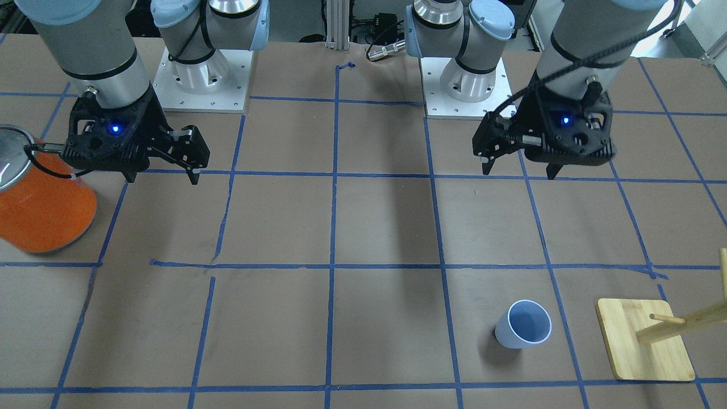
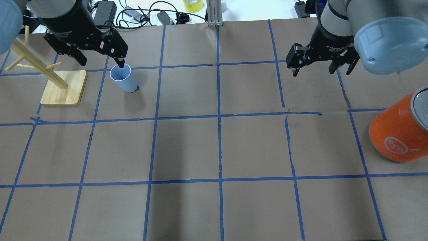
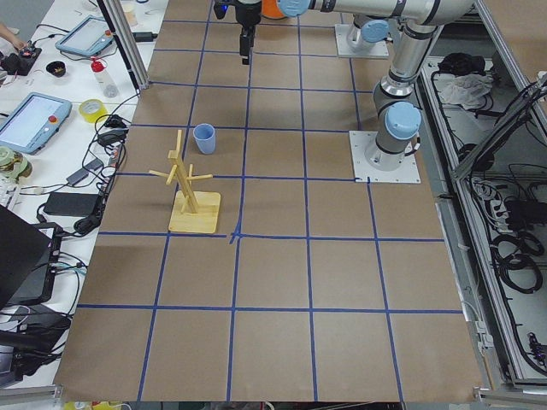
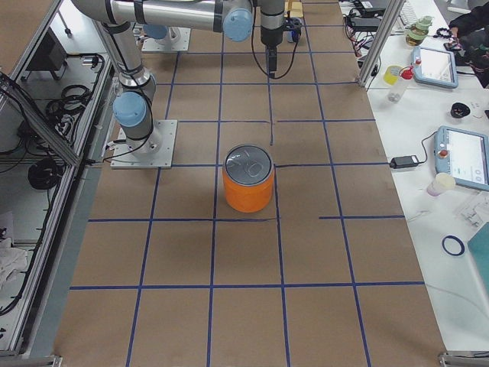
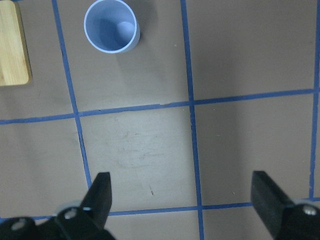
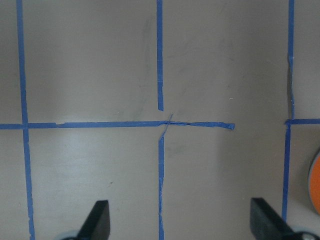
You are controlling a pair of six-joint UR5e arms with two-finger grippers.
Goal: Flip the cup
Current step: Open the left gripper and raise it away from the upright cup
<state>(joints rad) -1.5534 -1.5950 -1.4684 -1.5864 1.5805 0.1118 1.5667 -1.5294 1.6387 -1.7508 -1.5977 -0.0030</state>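
The cup [image 1: 523,324] is a small pale blue tumbler that stands upright, mouth up, on the brown paper table. It also shows in the overhead view [image 2: 123,78], the exterior left view [image 3: 203,137] and the left wrist view [image 5: 111,26]. My left gripper [image 1: 519,170] is open and empty. It hangs well above the table, on the robot's side of the cup and apart from it. It also shows in the overhead view [image 2: 102,63] and its own wrist view [image 5: 182,200]. My right gripper [image 1: 162,177] [image 2: 321,72] is open and empty, far from the cup.
A wooden peg stand on a square base [image 1: 642,346] stands close beside the cup [image 2: 63,87]. A large orange can [image 2: 398,130] with a silver top [image 1: 45,204] stands near the right gripper. Blue tape lines grid the table.
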